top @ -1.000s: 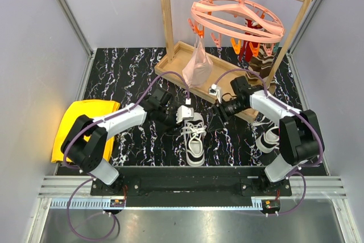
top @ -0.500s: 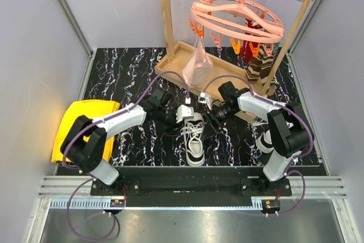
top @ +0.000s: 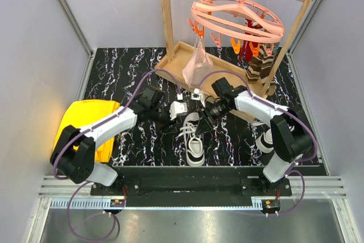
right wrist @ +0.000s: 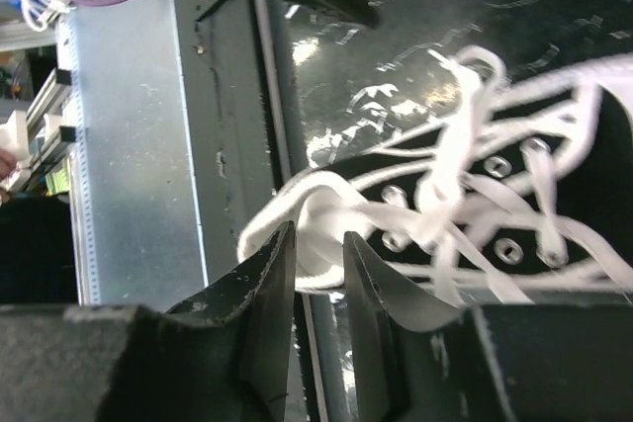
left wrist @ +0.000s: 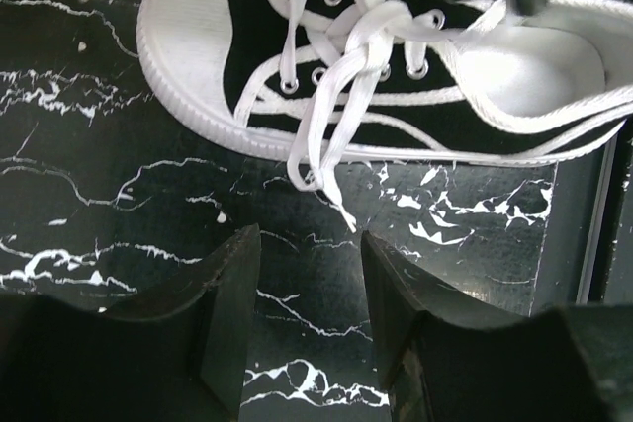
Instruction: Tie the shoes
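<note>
Both grippers have shifted over the last second. The right gripper has swung in from the right, and the left gripper has pulled back a little, its arm bending further outward. The laces, which were bunched on top, now spill off one side of the shoe.

That shoe lies on the black marbled tabletop just in front of the wooden rack, midway along its base, with the toe pointing toward the rack. The second shoe sits in front of the rack's right post.

The right gripper hangs over the middle shoe's opening. Its jaws are drawn close together on a white bunch of lace, and only a narrow gap shows between the fingers. The left gripper sits low in front of the rack's left post. Its jaws are partly apart and hold nothing — only bare tabletop shows between them, and a loose lace end lies just beyond the fingertips.
</note>
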Robot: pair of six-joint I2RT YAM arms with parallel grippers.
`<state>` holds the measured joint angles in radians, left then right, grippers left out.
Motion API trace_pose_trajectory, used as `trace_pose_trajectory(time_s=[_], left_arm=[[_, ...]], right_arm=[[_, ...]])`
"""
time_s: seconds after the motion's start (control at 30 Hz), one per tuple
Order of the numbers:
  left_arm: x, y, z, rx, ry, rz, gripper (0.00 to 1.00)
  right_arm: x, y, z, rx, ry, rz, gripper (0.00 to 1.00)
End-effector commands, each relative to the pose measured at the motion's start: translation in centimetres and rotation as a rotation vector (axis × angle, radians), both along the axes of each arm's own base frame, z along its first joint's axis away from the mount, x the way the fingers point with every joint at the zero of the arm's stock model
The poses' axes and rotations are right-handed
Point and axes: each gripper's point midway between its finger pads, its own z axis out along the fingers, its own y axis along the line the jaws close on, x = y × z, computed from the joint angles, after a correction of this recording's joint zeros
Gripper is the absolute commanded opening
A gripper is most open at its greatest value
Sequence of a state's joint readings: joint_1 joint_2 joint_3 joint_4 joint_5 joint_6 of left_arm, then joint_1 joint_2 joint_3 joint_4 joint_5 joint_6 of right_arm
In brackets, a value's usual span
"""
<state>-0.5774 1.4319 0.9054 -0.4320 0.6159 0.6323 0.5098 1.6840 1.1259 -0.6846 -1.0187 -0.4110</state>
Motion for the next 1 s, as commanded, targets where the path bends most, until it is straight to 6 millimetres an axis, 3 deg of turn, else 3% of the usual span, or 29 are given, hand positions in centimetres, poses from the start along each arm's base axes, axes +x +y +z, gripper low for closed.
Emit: trace_pose_trajectory(time_s=[0.0,0.3,0.43,0.5,0.57,0.6,0.63,0.67,0.83,0.97], left_arm=[[0.7,0.9,1.0,-0.007,-0.052,0.022,0.48],[1.1,0.9,2.1,-0.067,-0.03,0.051,0.48],[-0.3,-0.6,3.9,-0.189,0.038,0.03,0.48],[-0.7,-1.4,5.0,-0.251,0.066,0.053,0.47],[-1.9,-2.2,4.9,-0.268,0.067,0.036,0.48],[-2.4,-2.6,5.6,-0.285,0.043,0.026,0.48],[-3.5,-3.0,5.1,-0.285,0.034,0.005,0.51],[-3.4,-3.7,5.8,-0.315,-0.011,-0.006,0.52],[-5.1,-5.7,5.5,-0.289,-0.155,-0.153,0.54],[-5.0,-7.1,5.2,-0.274,-0.19,-0.219,0.54]], right_arm=[[-0.6,1.7,2.5,0.063,-0.011,0.048,0.34],[-1.0,4.6,1.4,0.046,-0.005,0.104,0.38],[-0.1,5.2,3.0,0.064,-0.028,0.08,0.42],[0.9,3.9,4.4,0.08,-0.066,0.027,0.45],[1.7,2.3,5.5,0.088,-0.056,-0.042,0.47],[3.1,0.7,5.7,0.088,-0.042,-0.108,0.47],[3.7,-0.3,5.8,0.089,-0.031,-0.147,0.48],[3.8,-1.3,5.8,0.08,-0.028,-0.178,0.49],[3.9,-5.0,2.9,-0.04,0.026,-0.291,0.56],[4.3,-6.5,0.7,-0.117,0.088,-0.349,0.64]])
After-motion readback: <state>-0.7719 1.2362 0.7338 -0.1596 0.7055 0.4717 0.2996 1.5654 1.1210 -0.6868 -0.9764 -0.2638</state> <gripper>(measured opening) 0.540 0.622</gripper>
